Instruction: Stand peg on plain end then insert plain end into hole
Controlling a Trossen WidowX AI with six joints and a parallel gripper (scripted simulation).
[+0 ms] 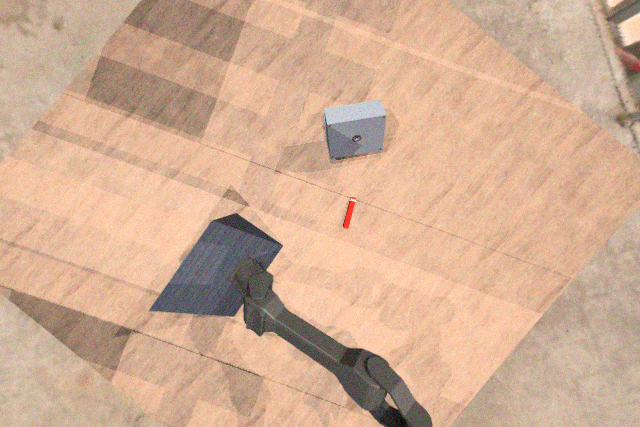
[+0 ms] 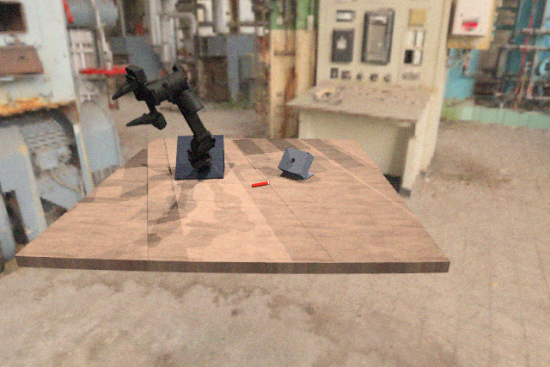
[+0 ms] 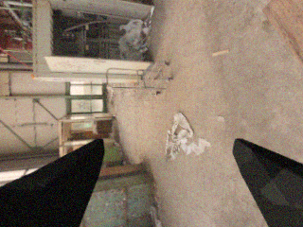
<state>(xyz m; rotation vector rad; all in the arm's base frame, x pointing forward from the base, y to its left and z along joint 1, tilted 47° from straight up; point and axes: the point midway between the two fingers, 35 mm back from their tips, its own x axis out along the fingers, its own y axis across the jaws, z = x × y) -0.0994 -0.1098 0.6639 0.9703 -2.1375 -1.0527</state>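
Note:
The red peg lies flat on the table. Its white band is at the end nearer the panel. The grey-blue sloped panel stands on the table beyond the peg, with one dark round hole in the middle of its face. My gripper is open and empty, held high in the air, well away from the peg and panel. It is outside the top view. The wrist view shows neither peg nor panel.
A dark blue wedge-shaped block stands at the arm's base, to one side of the peg. The wooden table has open edges. Its edge shows in a corner of the wrist view, with floor beyond.

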